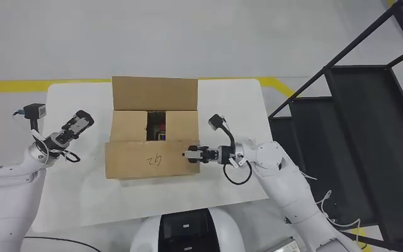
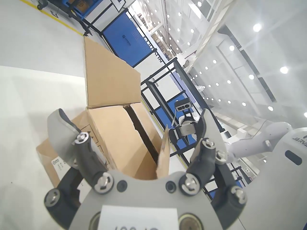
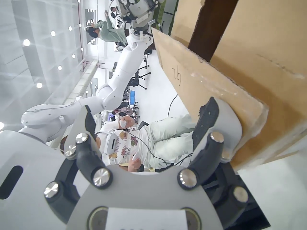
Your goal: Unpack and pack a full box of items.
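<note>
Cardboard box (image 1: 129,126) — mid-table (image 1: 233,107) and partly opened. Far flap (image 1: 155,93) thrown back, near flap (image 1: 151,160) folded out toward the robot, two side flaps (image 1: 182,125) lying nearly level over the opening, leaving only a dark slot (image 1: 156,123) between them with something red (image 1: 161,133) low in it. Looks early in the unpacking, judging by the side flaps not yet lifted.

Right end effector (image 1: 189,153): spread wide, gripping nothing, set at the near flap's right-hand corner. Touches the cardboard edge with the outer back of one finger (image 3: 215,120), not pinching it. Left end effector (image 1: 83,118): likewise wide open and empty, off the box's left side and apart from it.

Could shove rather than lift — a push from the finger's back against an unbraced box would probably slide or turn it on the smooth table, with the left end effector too far off to steady it. Could also crease or tear that corner, already frayed and soft-looking in the right wrist view. Risks snagging on the side flaps if sent for the contents before folding them out, given a slot too narrow, by the look of it, for open fingers. Safer to close on the flap edge, or to brace the opposite side first.
</note>
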